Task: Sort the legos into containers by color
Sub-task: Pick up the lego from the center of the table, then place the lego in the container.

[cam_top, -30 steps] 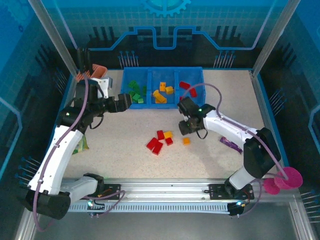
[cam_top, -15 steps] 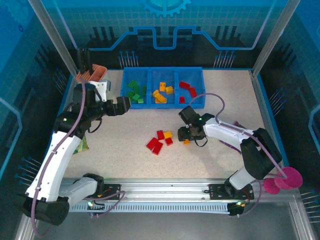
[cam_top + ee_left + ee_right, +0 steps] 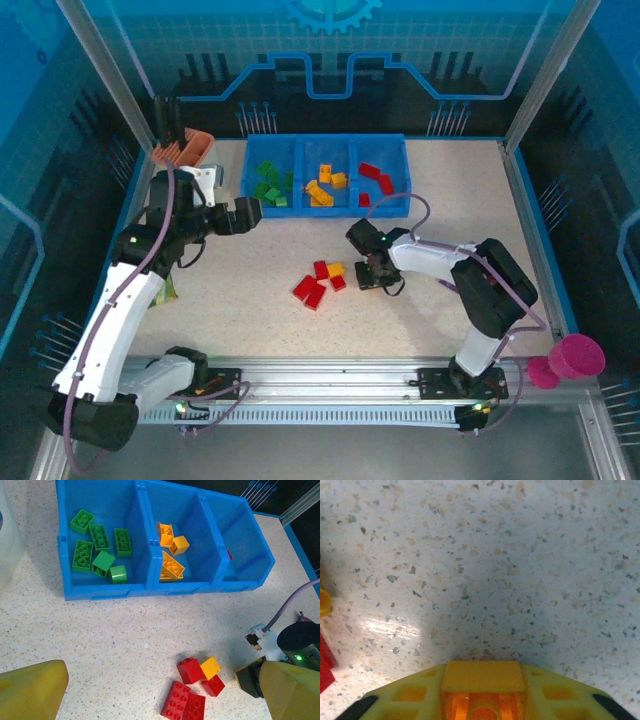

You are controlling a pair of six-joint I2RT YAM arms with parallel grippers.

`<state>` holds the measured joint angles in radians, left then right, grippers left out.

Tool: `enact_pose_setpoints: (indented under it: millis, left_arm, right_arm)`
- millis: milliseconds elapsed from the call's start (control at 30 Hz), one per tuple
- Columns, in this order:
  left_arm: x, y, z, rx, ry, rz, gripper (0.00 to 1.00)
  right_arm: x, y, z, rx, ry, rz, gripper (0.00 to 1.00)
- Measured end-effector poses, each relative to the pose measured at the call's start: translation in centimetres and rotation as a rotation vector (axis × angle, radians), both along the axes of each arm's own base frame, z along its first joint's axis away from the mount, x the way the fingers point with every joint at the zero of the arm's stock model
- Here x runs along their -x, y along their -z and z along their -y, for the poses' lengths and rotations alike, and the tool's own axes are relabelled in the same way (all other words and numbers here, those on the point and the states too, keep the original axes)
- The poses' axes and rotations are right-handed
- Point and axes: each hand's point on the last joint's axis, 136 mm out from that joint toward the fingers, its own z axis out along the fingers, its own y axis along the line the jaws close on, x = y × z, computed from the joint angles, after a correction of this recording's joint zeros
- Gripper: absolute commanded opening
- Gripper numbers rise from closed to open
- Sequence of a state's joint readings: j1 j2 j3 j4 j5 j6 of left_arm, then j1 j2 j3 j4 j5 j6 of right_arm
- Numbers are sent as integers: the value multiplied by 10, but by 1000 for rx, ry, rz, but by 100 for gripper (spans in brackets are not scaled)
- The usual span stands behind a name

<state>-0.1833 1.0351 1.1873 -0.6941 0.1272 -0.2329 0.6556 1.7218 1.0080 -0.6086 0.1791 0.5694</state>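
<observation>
My right gripper is pinched on a small orange-yellow studded plastic brick at the speckled tabletop. Next I'd lift it into the low blue tray's middle compartment. My left gripper hangs wide open.

The speckled table carries a blue tray at far centre. In the middle lies a cluster of red bricks, with a yellow brick touching them. A cup stands at the far left corner. A green packet lies near the left edge.
</observation>
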Motion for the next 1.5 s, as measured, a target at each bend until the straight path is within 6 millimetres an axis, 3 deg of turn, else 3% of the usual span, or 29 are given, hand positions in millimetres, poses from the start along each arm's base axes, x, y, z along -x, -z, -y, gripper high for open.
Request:
enact_pose_setpoints:
  millis: [100, 200, 333, 500, 633, 867, 1100, 1200, 1367, 1500]
  left_arm:
    - [-1, 1, 0, -3, -3, -2, 99]
    - [-3, 4, -1, -6, -5, -11, 99]
    - [-6, 9, -1, -15, -6, -27, 99]
    - [-9, 14, -3, -29, -17, -40, 99]
    - [-10, 15, -5, -42, -21, -41, 99]
    - [-18, 21, -5, -60, -16, -71, 99]
    - [-23, 31, -5, -71, -18, -104, 99]
    - [-24, 31, -6, -71, -19, -104, 99]
    - [-24, 32, -6, -71, -20, -107, 99]
    - [-24, 32, -6, -70, -20, -107, 99]
  right_arm:
    - [-3, -8, -1, 14, -28, 2, 29]
    - [-20, -32, -8, 28, -92, 41, 29]
    - [-78, -84, -39, 10, -210, 198, 29]
    - [-173, -135, -73, 9, -305, 398, 28]
    - [-221, -135, -83, 27, -337, 454, 29]
    - [-285, -101, -94, 55, -365, 518, 29]
    - [-323, -85, -106, 78, -387, 590, 42]
    - [-327, -85, -104, 85, -393, 598, 47]
    - [-319, -89, -101, 92, -402, 583, 48]
    - [-288, -109, -94, 106, -400, 551, 54]
